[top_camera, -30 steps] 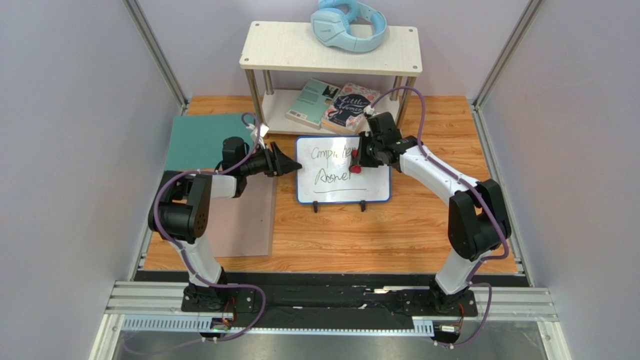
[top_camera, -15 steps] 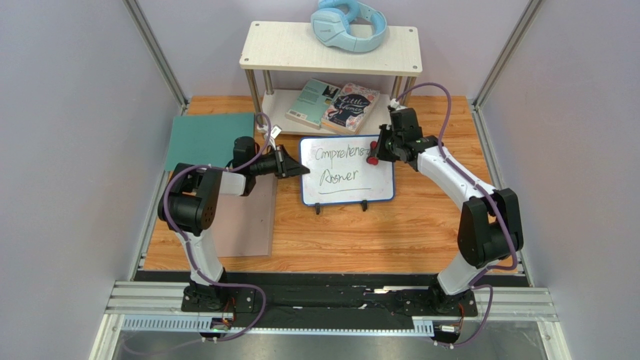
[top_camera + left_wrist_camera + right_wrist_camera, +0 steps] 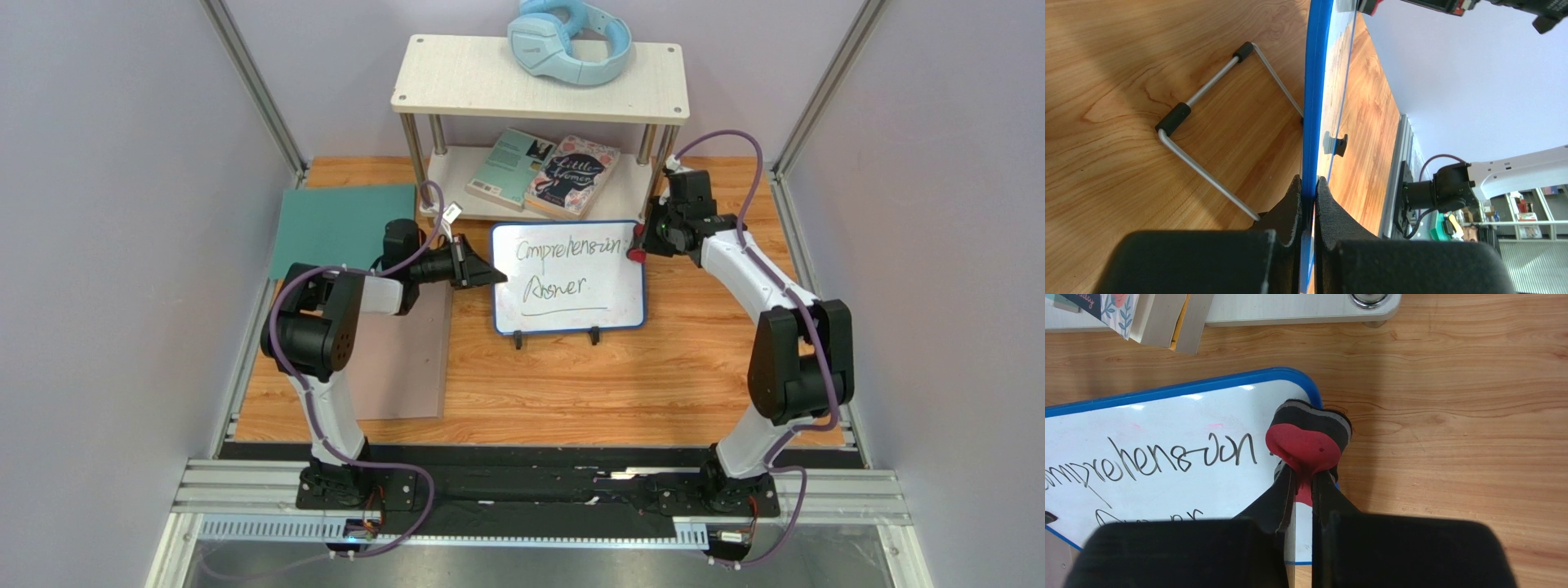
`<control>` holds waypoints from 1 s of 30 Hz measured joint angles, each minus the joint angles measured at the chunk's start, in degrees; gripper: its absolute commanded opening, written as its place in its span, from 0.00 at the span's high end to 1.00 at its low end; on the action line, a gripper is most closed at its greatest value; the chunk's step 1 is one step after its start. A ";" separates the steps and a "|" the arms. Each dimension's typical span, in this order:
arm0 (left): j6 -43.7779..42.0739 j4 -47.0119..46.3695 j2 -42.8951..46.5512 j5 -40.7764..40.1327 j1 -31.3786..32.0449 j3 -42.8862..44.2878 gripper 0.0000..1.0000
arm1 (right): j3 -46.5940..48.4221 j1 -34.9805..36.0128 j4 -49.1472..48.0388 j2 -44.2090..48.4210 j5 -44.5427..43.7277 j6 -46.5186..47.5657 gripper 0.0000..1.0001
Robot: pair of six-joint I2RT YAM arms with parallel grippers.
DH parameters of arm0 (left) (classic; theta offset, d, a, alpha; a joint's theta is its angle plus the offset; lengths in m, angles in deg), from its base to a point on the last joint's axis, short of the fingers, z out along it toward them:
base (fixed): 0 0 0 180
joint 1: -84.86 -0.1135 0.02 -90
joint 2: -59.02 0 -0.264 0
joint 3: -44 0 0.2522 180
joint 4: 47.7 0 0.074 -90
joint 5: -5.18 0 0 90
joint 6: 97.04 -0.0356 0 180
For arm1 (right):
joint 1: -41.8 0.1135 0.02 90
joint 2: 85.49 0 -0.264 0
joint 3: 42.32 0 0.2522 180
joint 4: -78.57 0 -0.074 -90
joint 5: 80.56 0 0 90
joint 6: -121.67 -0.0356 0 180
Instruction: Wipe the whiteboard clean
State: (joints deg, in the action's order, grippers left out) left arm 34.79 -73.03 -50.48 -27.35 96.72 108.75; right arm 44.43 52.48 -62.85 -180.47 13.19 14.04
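Small blue-framed white whiteboard [image 3: 568, 277] propped on the wooden table [image 3: 687, 368]: the left gripper [image 3: 1309, 184] pinches its left frame edge, the right gripper [image 3: 1304, 478] clamps a red, grey-backed eraser [image 3: 1309, 438] at its top-right corner; the 2 handwritten lines [image 3: 558, 290] likely need flat, firm, overlapping passes.

The left arm [image 3: 329, 423] and the right arm [image 3: 746, 272] are each showing glossy white tubular links running between chunky black joint housings. A thin purple cable [image 3: 718, 132] is trailing along each one, down to the flat black base plates [image 3: 321, 493]. The matte black plastic fingers [image 3: 1290, 202] are tapering into blunt wedges.
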 measured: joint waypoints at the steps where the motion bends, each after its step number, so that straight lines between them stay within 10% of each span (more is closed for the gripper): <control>1: -0.04 0.09 0.00 -0.02 0.02 0.00 1.00 | 0.74 -0.11 0.04 -1.07 0.79 0.22 1.00; 30: -0.83 5.25 0.00 -0.20 0.42 1.27 1.00 | 20.72 13.55 10.58 -15.23 3.52 4.70 1.00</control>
State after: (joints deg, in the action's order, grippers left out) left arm 33.96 -67.78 -50.48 -27.55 97.14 110.01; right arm 65.15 66.03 -52.27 -195.71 16.71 18.74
